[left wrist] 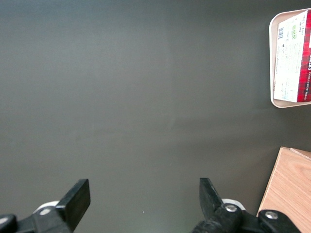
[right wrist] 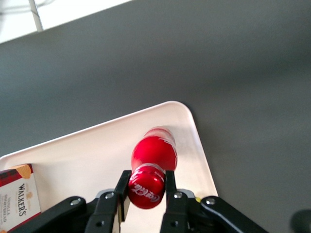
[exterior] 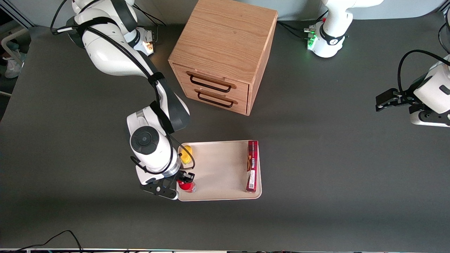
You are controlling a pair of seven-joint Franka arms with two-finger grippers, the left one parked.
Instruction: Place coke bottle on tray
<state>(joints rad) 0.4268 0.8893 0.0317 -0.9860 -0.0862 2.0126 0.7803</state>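
The coke bottle (exterior: 187, 186) is a small glossy red bottle with a red cap and white lettering. It stands upright on the cream-beige tray (exterior: 218, 168), in the tray's corner nearest the front camera at the working arm's end. My right gripper (exterior: 185, 180) is directly above it, its two black fingers closed against the cap. In the right wrist view the bottle (right wrist: 153, 151) rests on the tray (right wrist: 87, 155) close to the rounded corner, with the gripper (right wrist: 146, 187) clamped on the cap.
A long red box (exterior: 252, 166) lies along the tray's edge toward the parked arm, also seen in the right wrist view (right wrist: 17, 196). A yellow object (exterior: 186, 153) sits in the tray beside my wrist. A wooden two-drawer cabinet (exterior: 225, 52) stands farther from the front camera.
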